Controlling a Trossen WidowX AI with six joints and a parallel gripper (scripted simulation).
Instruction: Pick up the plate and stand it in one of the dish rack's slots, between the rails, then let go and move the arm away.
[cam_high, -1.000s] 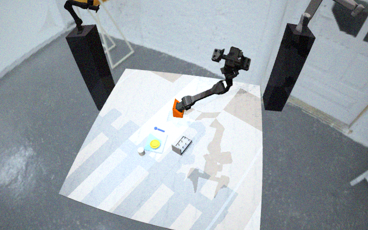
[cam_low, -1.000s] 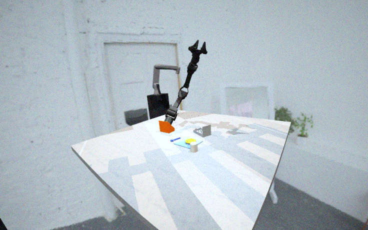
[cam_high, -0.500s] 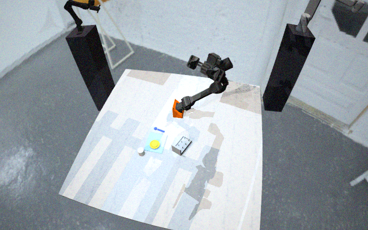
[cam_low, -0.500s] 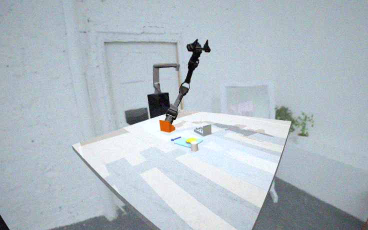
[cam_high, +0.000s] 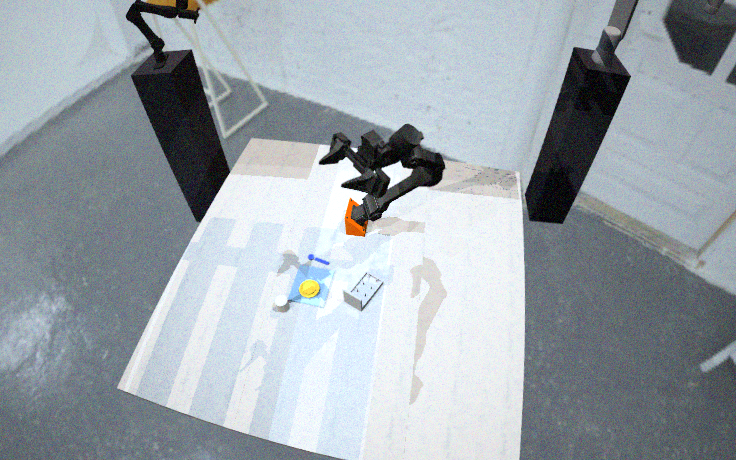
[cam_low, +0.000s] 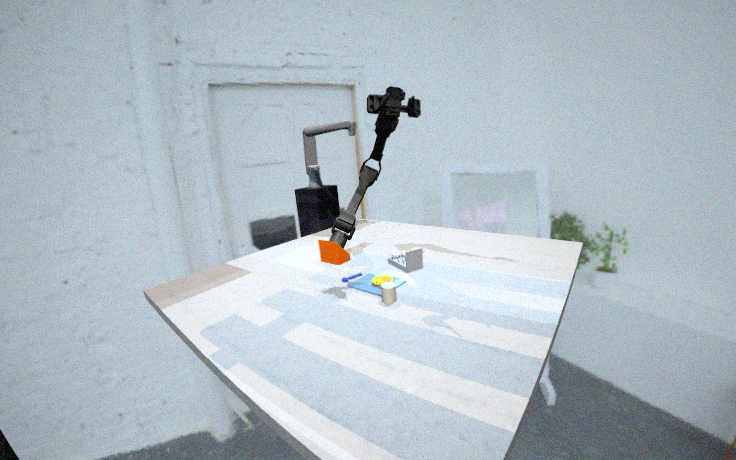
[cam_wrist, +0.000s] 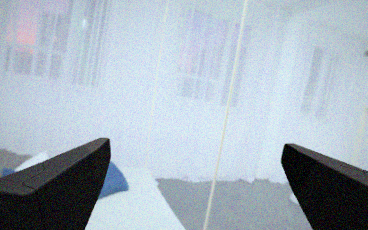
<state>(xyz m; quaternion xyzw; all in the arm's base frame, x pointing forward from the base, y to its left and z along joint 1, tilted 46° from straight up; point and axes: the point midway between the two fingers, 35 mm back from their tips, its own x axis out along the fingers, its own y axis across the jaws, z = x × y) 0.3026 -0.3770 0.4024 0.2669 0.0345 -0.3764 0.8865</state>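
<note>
The yellow plate (cam_high: 309, 288) (cam_low: 382, 280) lies flat on a light blue mat (cam_high: 321, 272) (cam_low: 362, 284). The grey dish rack (cam_high: 352, 299) (cam_low: 415, 260) stands on the table beside the mat, and I see no plate in its slots. My gripper (cam_high: 334, 173) (cam_low: 394, 105) (cam_wrist: 198, 150) is open and empty, raised high above the table and well away from both plate and rack. The wrist view shows neither plate nor rack.
A pale cup (cam_high: 280, 303) (cam_low: 388, 294) stands beside the mat near the plate. A blue spoon-like thing (cam_high: 320, 259) (cam_low: 352, 277) lies near the mat's other edge. An orange block (cam_high: 354, 226) (cam_low: 332, 253) stands at the arm's base.
</note>
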